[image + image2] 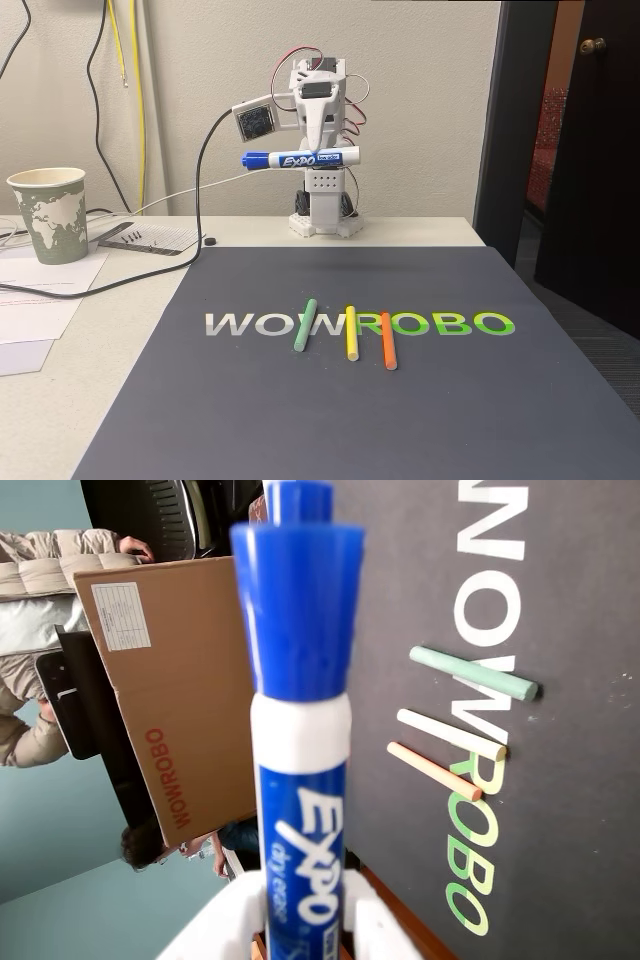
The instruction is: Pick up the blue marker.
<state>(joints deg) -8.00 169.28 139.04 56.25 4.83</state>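
Observation:
The blue marker (300,159) hangs level in the air in front of the white arm, high above the dark mat, its blue cap pointing left in the fixed view. My gripper (312,152) is shut on its white barrel near the EXPO label. In the wrist view the blue marker (298,730) runs up the middle of the picture, cap at the top, with my white fingers (225,930) clamped on either side of its lower barrel.
Three thin sticks lie on the dark WOWROBO mat (300,420): green (304,323), yellow (351,332), orange (388,340). A paper cup (48,213) and papers sit at the left. A dark door (590,150) stands at the right. A cardboard box (170,700) appears in the wrist view.

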